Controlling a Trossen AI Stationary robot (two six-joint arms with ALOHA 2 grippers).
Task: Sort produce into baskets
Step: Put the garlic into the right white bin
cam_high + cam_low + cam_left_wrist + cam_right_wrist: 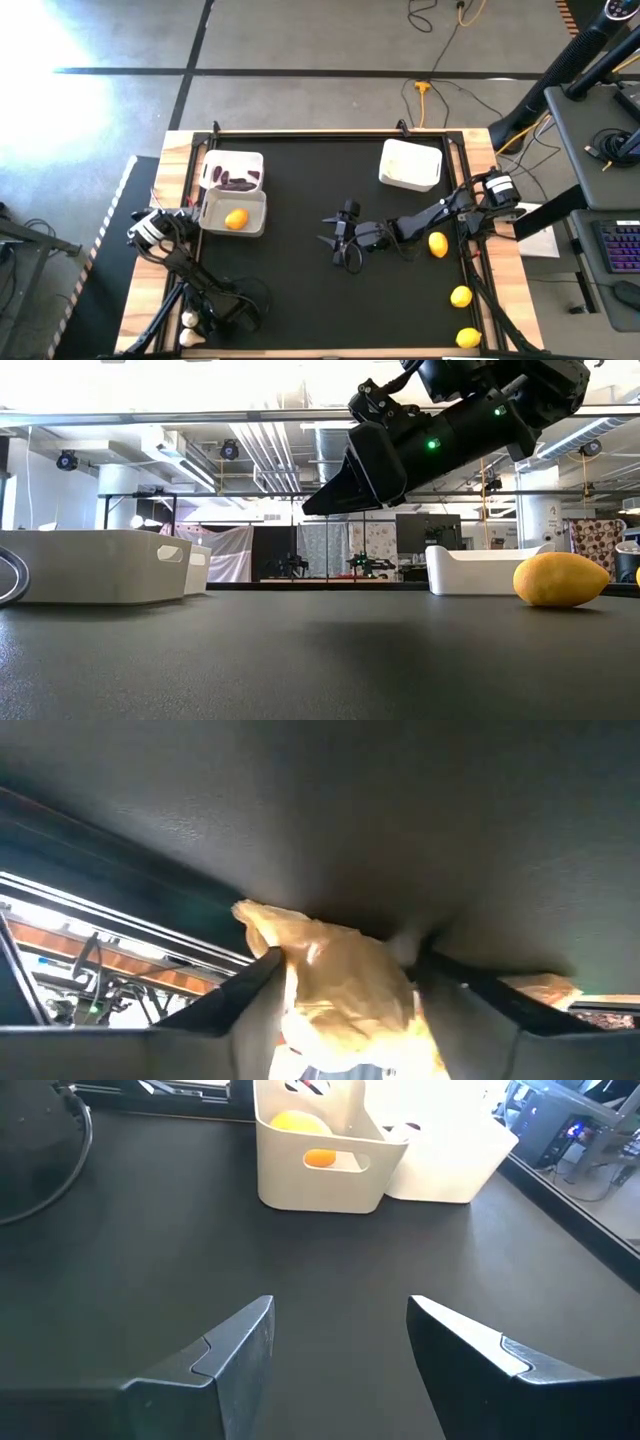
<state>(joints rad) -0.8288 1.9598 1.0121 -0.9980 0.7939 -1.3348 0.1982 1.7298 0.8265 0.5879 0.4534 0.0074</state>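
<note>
- the left gripper [193, 325] sits at the near left corner of the black bench [300, 290], its jaws closed around a pale garlic-like bulb [345, 985]; one more white bulb lies just beside it at the bench edge.
- three yellow-orange lemon-like ovals lie on the right side: one at the near edge [468, 338], one a little farther in [460, 296], and one [438, 244] just beside the right arm.
- the right gripper [338, 240] hangs above the middle of the bench, clear of the surface in the low view, its jaws spread apart and holding nothing.
- on the left, a shallow white plastic rectangular basket [256, 222] holds one lemon [236, 219].
- touching it on the far side, a second white basket [257, 160] holds dark purple elongated pieces [237, 183].
- a third white basket [410, 164] stands well apart at the far right; what lies in it cannot be told.
</note>
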